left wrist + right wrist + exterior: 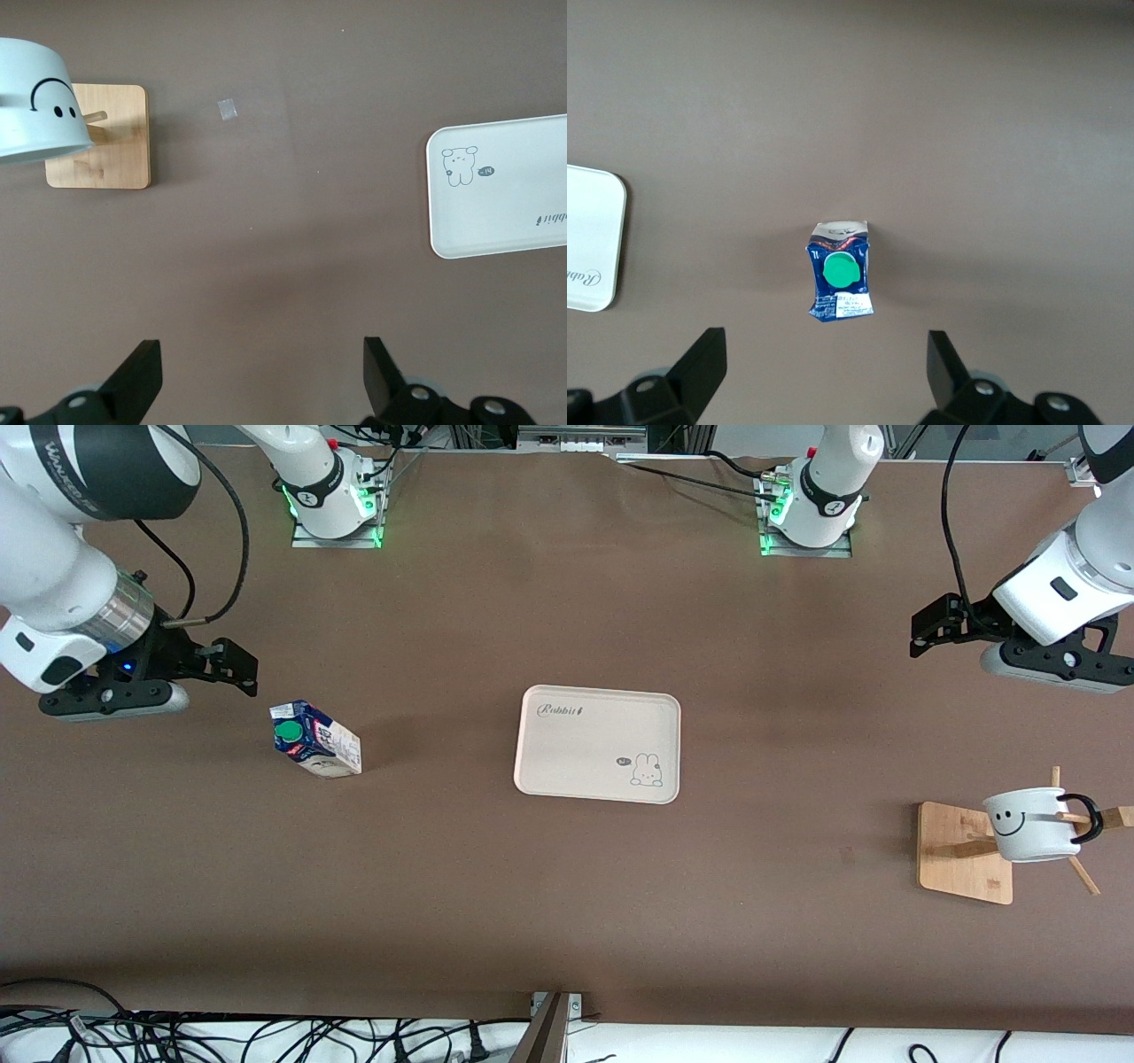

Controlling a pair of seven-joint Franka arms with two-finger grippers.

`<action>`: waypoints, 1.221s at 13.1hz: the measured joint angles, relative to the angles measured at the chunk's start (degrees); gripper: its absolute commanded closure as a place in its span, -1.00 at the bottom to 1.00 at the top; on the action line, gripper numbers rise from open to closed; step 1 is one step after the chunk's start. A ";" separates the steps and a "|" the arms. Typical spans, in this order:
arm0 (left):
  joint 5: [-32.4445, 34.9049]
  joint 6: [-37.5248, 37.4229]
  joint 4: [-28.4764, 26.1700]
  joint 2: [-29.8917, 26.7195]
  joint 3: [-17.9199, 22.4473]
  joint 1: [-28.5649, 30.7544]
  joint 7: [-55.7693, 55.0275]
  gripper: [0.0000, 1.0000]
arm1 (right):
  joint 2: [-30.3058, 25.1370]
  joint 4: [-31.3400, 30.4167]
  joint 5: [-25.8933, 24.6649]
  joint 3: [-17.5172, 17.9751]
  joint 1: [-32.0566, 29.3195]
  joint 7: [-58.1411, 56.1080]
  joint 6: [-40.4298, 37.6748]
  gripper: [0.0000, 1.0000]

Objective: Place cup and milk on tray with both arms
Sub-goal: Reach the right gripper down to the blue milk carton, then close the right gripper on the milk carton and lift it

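Observation:
The milk carton (314,740), dark blue and white with a green cap, stands on the table toward the right arm's end; it also shows in the right wrist view (840,282). My right gripper (237,666) is open and empty over bare table beside the carton (826,363). The cream tray (598,779) lies empty mid-table. The white smiley cup (1032,824) hangs on a wooden rack toward the left arm's end, and it shows in the left wrist view (35,102). My left gripper (926,633) is open and empty over bare table (261,367).
The rack's square wooden base (961,855) and its pegs carry the cup. A small piece of tape (227,109) lies on the table near the rack. The tray's edge shows in both wrist views (505,190) (589,239). Cables lie along the table's front edge.

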 measured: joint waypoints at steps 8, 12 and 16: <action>0.00 0.00 0.00 0.01 0.00 0.00 0.00 -1.00 | 0.87 -1.19 0.06 -0.20 -0.02 -0.04 -1.02 -1.00; 0.00 0.00 0.02 0.03 0.00 0.00 0.01 -1.00 | 5.73 -8.72 0.08 -0.25 -0.06 0.06 9.21 -1.00; 0.00 0.00 0.04 0.03 0.00 0.00 0.01 -1.00 | 8.20 -15.84 0.08 -0.34 -0.06 0.10 18.39 -1.00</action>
